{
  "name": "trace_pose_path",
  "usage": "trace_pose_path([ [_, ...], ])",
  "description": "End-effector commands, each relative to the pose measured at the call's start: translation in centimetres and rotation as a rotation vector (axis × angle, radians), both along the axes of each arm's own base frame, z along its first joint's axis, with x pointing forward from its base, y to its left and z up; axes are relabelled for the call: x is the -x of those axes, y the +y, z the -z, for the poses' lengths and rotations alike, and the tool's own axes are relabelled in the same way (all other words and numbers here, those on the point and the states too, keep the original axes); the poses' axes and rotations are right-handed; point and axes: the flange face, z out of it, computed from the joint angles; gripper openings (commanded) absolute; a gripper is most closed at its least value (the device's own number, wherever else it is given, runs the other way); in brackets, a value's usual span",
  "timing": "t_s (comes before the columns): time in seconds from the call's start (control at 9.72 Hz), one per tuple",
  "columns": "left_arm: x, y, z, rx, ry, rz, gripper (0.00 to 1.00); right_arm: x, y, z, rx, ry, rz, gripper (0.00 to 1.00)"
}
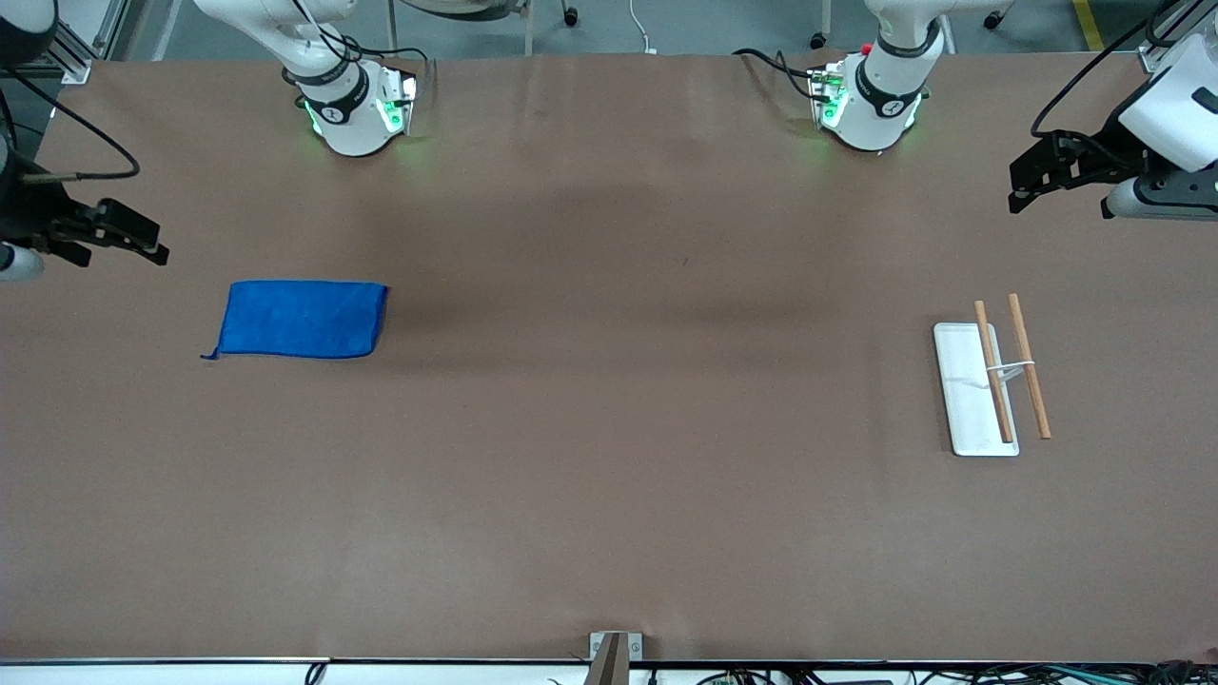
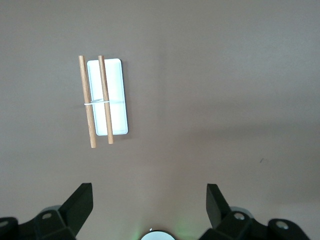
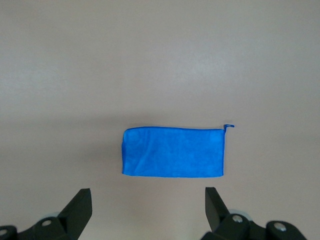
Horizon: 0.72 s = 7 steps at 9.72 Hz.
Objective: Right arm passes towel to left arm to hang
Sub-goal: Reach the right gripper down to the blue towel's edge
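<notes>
The royal-blue towel (image 1: 300, 319) lies flat on the brown table toward the right arm's end, its thread tag (image 1: 207, 356) at the corner nearer the front camera. It also shows in the right wrist view (image 3: 173, 152). My right gripper (image 1: 152, 243) is open and empty, up in the air beside the towel at the table's end. My left gripper (image 1: 1016, 188) is open and empty, up over the table at the left arm's end. The white tray (image 1: 961, 381) with two wooden rods (image 1: 1029, 366) stands below it and shows in the left wrist view (image 2: 116, 90).
The two rods (image 2: 87, 100) run side by side, joined by a thin white wire on the tray. The two arm bases (image 1: 352, 109) stand along the table's edge farthest from the front camera. A small metal bracket (image 1: 614, 652) sits at the nearest edge.
</notes>
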Motion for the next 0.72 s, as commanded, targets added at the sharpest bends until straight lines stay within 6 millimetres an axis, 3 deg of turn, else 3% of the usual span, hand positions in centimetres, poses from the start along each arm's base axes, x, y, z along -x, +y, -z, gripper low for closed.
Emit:
trace_pose_path([
  [0.0,-0.7,0.3,1.4,-0.001,0.036,0.011,1.0,0.7,-0.9,5.5,-0.001,0.001,0.011,1.0],
  [0.1,-0.6,0.0,1.4,-0.003,0.036,0.014,1.0,0.9,-1.4,7.9,0.001,-0.008,0.015,1.0],
  [0.31,-0.6,-0.1,1.4,0.001,0.036,0.016,1.0,2.2,-3.4,15.3,0.008,-0.043,-0.012,0.99],
  [0.62,-0.8,-0.5,1.8,0.011,0.044,0.014,1.0,2.3,-6.1,24.9,-0.005,0.058,-0.035,0.99],
])
